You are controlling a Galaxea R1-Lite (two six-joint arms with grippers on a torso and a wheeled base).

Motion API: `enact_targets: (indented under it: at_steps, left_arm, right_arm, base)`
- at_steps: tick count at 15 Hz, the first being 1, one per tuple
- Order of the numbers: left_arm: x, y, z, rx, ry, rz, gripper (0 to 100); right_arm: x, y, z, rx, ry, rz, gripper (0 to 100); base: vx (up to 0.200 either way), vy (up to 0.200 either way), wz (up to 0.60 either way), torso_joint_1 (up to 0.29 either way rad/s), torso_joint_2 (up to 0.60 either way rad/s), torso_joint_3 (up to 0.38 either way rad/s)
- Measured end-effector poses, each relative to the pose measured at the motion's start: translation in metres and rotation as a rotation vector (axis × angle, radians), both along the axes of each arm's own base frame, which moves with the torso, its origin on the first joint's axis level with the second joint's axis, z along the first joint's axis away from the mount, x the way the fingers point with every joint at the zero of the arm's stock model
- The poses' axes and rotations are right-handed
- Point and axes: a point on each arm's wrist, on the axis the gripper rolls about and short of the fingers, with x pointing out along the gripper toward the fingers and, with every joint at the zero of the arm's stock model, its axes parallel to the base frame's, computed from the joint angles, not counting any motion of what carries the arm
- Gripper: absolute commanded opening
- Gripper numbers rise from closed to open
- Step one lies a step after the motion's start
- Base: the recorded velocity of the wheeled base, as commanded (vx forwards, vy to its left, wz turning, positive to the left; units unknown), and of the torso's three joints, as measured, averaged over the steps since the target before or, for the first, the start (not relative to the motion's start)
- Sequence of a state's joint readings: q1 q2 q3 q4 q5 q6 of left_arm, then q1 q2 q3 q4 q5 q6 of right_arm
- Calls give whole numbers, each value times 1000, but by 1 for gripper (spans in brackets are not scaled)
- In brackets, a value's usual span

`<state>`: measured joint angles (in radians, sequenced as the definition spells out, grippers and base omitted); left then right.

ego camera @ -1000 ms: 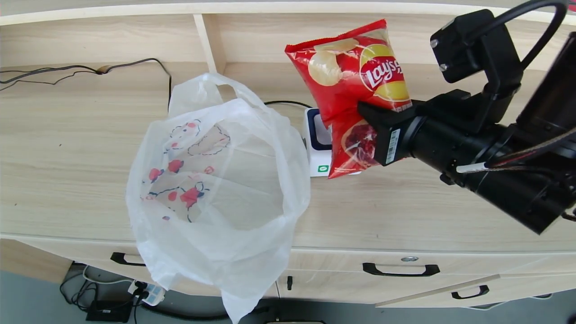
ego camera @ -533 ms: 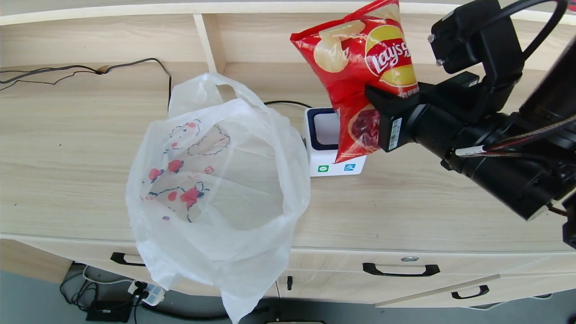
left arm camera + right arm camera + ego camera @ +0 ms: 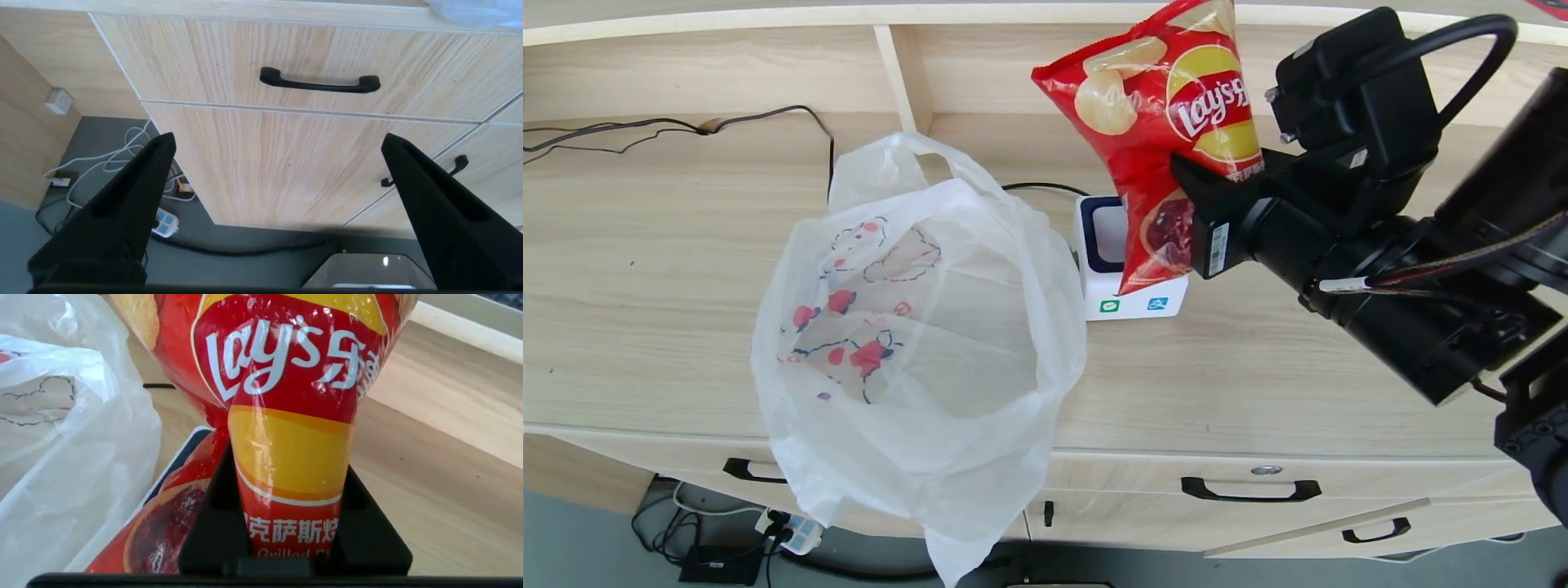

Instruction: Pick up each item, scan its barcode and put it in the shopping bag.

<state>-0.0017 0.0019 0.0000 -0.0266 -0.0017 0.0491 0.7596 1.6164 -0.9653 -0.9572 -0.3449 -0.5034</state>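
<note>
Light wooden counter, white shopping bag gaping at front edge, seemingly empty. Right gripper clamped on red chip bag, held just above scanner mid-counter. Left gripper spread wide beside drawers. Probably mid-scan; bagging not yet done.

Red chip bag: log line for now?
right end effector shut on red foil chip bag | held over white box scanner | not bagged

Head camera looks down on the counter; right wrist, close up, shares the chip bag; left wrist faces low drawers
</note>
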Motion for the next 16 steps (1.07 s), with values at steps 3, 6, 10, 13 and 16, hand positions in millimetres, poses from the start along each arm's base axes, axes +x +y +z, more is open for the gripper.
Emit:
enact_targets:
  at_steps: [3, 6, 10, 13, 16]
  left_arm:
    - [0, 0, 0, -1, 1, 0, 100]
    - [0, 0, 0, -1, 1, 0, 100]
    - [0, 0, 0, -1, 3, 0, 100]
    - [0, 0, 0, -1, 5, 0, 100]
    - [0, 0, 0, 1, 5, 0, 100]
  right_arm:
    - [-3, -1, 8, 2, -16, 18, 0]
    - [-19, -16, 22, 5, 5, 31, 0]
    - [-48, -44, 32, 44, 77, 49, 0]
    - [-61, -57, 30, 108, 113, 61, 0]
    - [-66, -65, 23, 112, 125, 52, 0]
  base:
    - [0, 0, 0, 0, 0, 0]
    - [0, 0, 0, 0, 0, 0]
    - [0, 0, 150, 1, 1, -1]
    - [0, 0, 600, -7, 2, 2]
    - [0, 0, 600, 12, 5, 2]
